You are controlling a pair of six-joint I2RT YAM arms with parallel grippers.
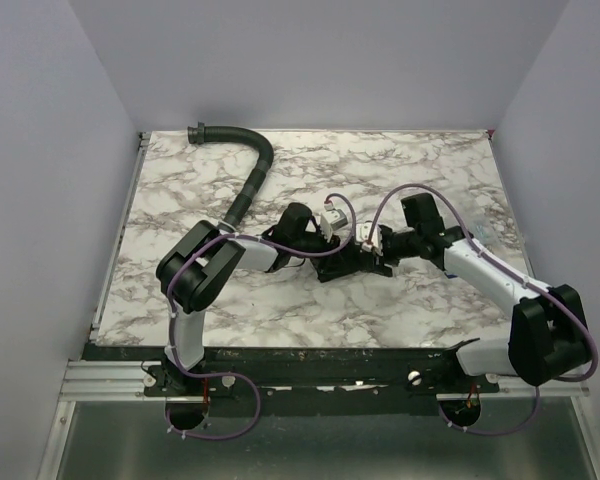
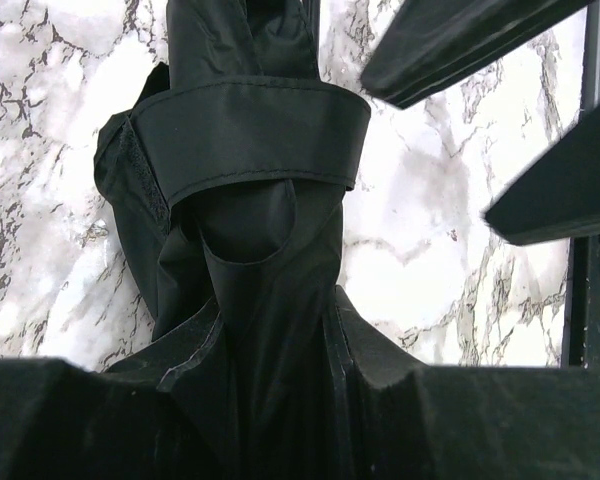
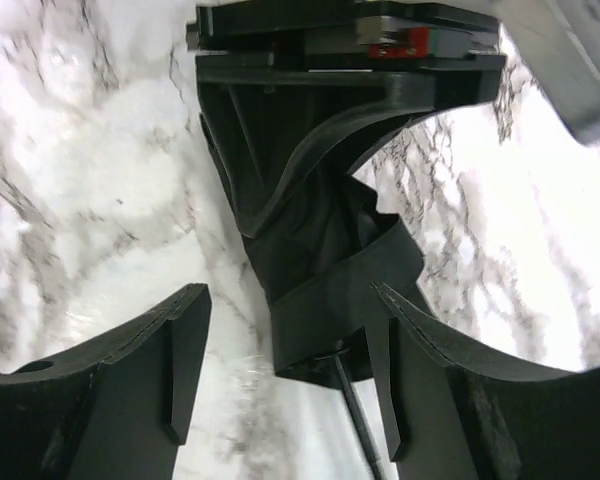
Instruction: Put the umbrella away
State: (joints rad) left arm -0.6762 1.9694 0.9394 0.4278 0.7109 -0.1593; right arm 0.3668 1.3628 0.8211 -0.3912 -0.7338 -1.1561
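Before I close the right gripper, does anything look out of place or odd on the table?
Only the black ribbed hose, curving from the far-left corner toward the left arm; it's apart from the umbrella. The umbrella's fabric is bunched unevenly under its strap, no visible damage.

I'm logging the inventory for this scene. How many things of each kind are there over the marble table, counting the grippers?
umbrella: 1
ribbed hose: 1
grippers: 2 (left gripper, right gripper)
Total: 4
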